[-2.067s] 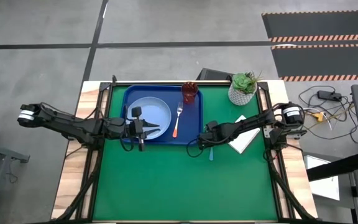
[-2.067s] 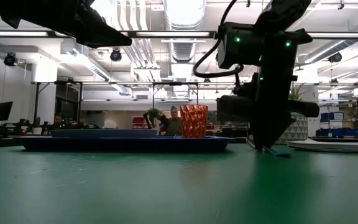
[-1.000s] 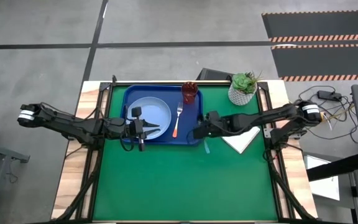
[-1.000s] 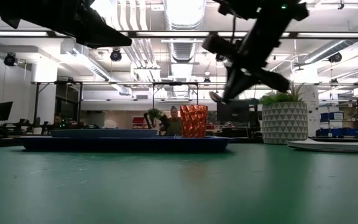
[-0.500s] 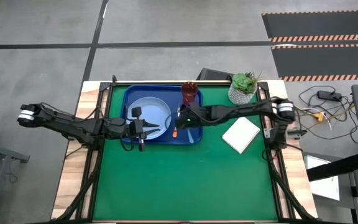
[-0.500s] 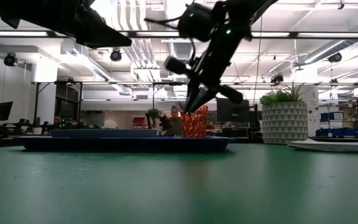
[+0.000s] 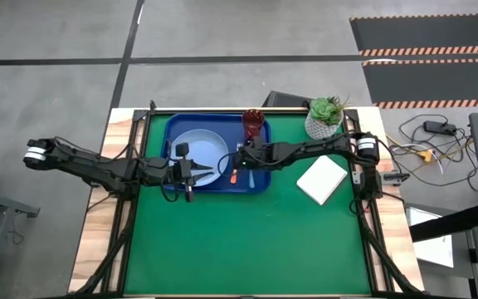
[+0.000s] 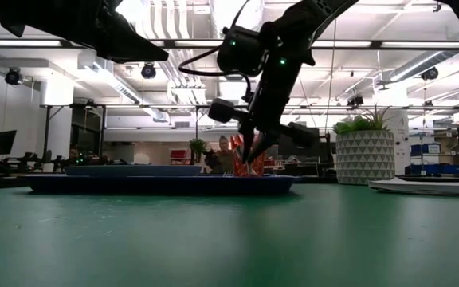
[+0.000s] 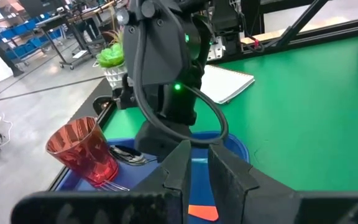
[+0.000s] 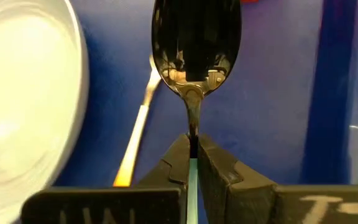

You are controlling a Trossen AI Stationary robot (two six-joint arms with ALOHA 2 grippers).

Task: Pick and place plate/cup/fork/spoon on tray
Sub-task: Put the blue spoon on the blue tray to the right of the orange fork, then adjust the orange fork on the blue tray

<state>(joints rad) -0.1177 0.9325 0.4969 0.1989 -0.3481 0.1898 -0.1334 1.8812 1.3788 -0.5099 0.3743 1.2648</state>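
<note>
Even overhead light; glare off ceiling lamps (image 8: 233, 16); blurred backlit arms.

On the tray (image 7: 171, 124), the plate (image 7: 199, 149) fills the left half; the fork (image 7: 237, 159) lies just right of it; the cup (image 7: 253, 123) stands at the far right corner; bare blue floor shows right of the fork, where the right gripper (image 7: 241, 163) hangs with the spoon (image 10: 196, 43); the left gripper (image 7: 216, 172) blocks the plate's near edge; green table (image 7: 239, 241) in front lies open.
</note>
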